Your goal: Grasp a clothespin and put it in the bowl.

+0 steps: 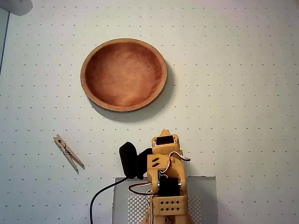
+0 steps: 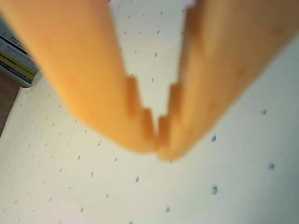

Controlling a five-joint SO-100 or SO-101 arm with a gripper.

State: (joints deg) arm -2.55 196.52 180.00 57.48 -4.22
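While the dotted white mat (image 1: 243,84) fills the overhead view, the bowl (image 1: 124,74) sits empty at upper centre. The folded orange arm (image 1: 167,182) rests at the bottom edge. In the wrist view, the gripper (image 2: 158,147) has its tips pressed together, holding nothing. The clothespin (image 1: 68,153) lies flat on the mat, left of the arm, well apart from the bowl.

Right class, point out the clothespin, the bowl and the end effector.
clothespin (image 1: 68,153): overhead view, spring at mid-length.
bowl (image 1: 124,73): overhead view, bare inner floor.
end effector (image 2: 157,142): wrist view, where fingertips meet.
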